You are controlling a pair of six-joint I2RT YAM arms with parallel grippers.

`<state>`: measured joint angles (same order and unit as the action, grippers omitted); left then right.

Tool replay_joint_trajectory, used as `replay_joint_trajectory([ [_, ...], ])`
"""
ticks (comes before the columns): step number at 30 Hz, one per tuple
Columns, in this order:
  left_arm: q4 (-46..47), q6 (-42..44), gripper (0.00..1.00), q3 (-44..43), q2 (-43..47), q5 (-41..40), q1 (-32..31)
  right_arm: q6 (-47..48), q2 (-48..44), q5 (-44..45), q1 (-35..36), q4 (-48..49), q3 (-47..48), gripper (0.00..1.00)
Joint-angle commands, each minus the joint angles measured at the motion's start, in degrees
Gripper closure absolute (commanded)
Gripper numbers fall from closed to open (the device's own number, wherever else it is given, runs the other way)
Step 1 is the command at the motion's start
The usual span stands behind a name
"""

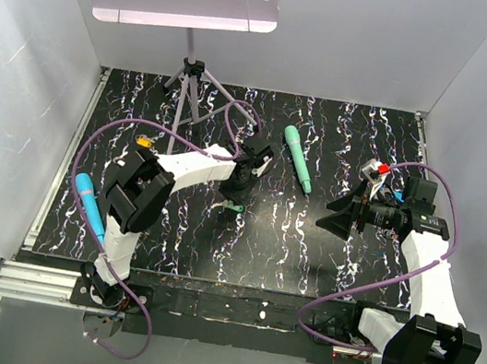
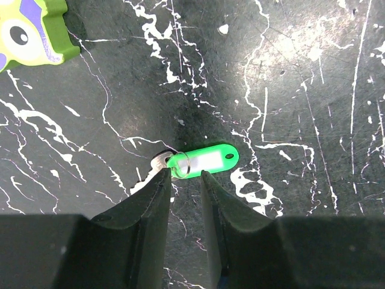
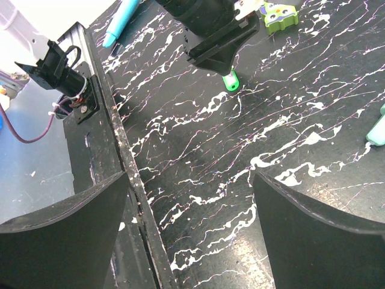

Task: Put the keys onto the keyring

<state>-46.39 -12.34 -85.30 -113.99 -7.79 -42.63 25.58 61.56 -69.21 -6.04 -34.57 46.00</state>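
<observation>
One of the keys lies flat on the black marbled table: a light green plastic tag (image 2: 207, 161) with a small split ring and a silver key head (image 2: 159, 160) at its left end. My left gripper (image 2: 185, 174) is down at the table over it. The jaws are narrowed but a gap of bare table shows between them, and the tag's ring end sits right at the fingertips (image 2: 163, 180). From above, the green tag (image 1: 235, 207) peeks out under the left gripper (image 1: 236, 198). A yellow-orange key (image 1: 144, 141) lies far left. My right gripper (image 3: 191, 180) hovers wide open and empty. The keyring is in view.
A teal pen-like stick (image 1: 298, 158) lies behind the middle. A blue pen (image 1: 88, 203) lies at the left edge. A chunky green toy with cartoon eyes (image 2: 30, 30) sits near the left gripper. A tripod stand (image 1: 190, 80) is at the back, and a red-and-white object (image 1: 376, 170) near the right arm.
</observation>
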Motion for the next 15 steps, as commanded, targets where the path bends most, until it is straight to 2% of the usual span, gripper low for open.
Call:
replay_joint_trajectory([
  [1, -0.28, 1.09, 0.75, -2.07, -0.52, -1.09, -0.35, 0.96, -0.04, -1.45, -0.28, -0.59, 0.23, 0.08],
  [12, -0.63, 1.44, 0.81, -2.33, -1.58, -1.17, -0.35, 1.31, 0.14, -1.72, -0.28, -1.03, 0.23, 0.08],
  [15, -0.8, 1.44, 0.88, -2.42, -1.84, -1.17, -0.43, 1.4, 0.05, -1.81, -0.28, -1.12, 0.41, 0.07],
])
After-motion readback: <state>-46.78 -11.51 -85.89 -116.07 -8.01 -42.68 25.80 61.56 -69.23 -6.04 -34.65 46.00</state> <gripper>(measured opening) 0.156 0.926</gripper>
